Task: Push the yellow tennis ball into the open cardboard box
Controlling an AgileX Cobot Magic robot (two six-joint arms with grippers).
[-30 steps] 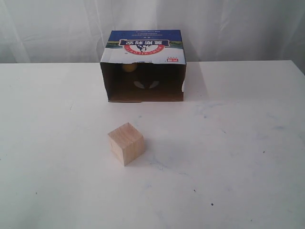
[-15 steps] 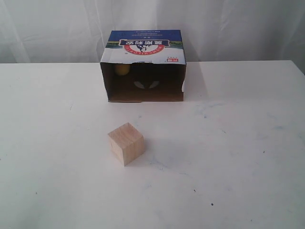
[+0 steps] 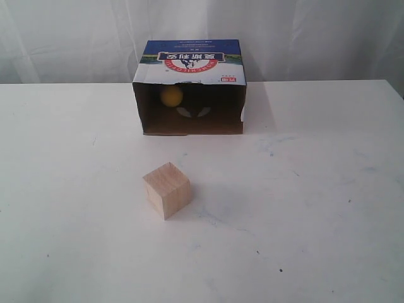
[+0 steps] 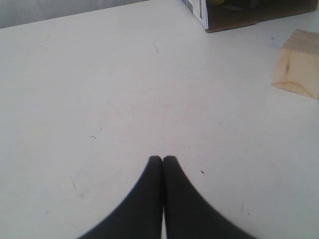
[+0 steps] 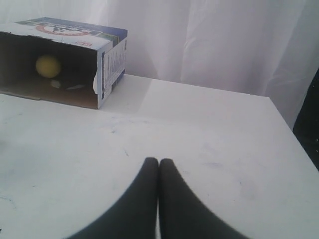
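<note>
Exterior: raised, front-on, facing the open cardboard box (image 3: 189,60) mouth across worktop (image 3: 315,189). Wrist cameras: low, behind left hand (image 4: 162,160) and right hand (image 5: 158,161), angled inward. Box in all three.

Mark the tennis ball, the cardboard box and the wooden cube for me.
yellow tennis ball (image 3: 170,95): exterior view, centre of its visible face.
open cardboard box (image 3: 192,61): exterior view, printed top panel.
wooden cube (image 3: 166,189): exterior view, centre, by its near top corner.

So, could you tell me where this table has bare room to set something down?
The table is bare on both sides of the wooden cube, out to its edges. A narrower strip lies between the cube and the open cardboard box. Only the box is occupied: the yellow tennis ball sits inside.
</note>
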